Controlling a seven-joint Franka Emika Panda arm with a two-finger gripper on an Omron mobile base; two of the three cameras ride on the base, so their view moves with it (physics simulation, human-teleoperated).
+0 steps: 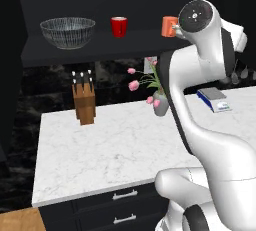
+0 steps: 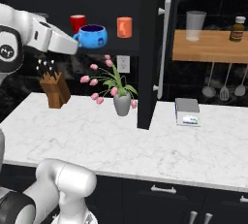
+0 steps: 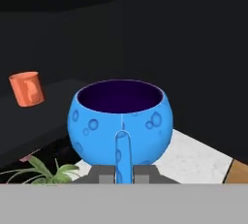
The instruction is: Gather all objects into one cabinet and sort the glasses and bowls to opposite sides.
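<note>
Hand point(image 3: 122, 173) pinching blue cup point(image 3: 121, 121) by its handle — held before the cabinet shelf point(image 1: 100, 50), orange cup point(image 3: 25, 88) nearby

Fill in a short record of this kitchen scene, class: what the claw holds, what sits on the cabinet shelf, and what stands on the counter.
claw: shut on the blue cup by its handle
cup position: held up in front of the cabinet shelf
on shelf: mesh bowl, red cup, orange cup
on counter: knife block, vase of pink flowers

Glossy white arm point(image 1: 210, 140), dark joint bands
</note>
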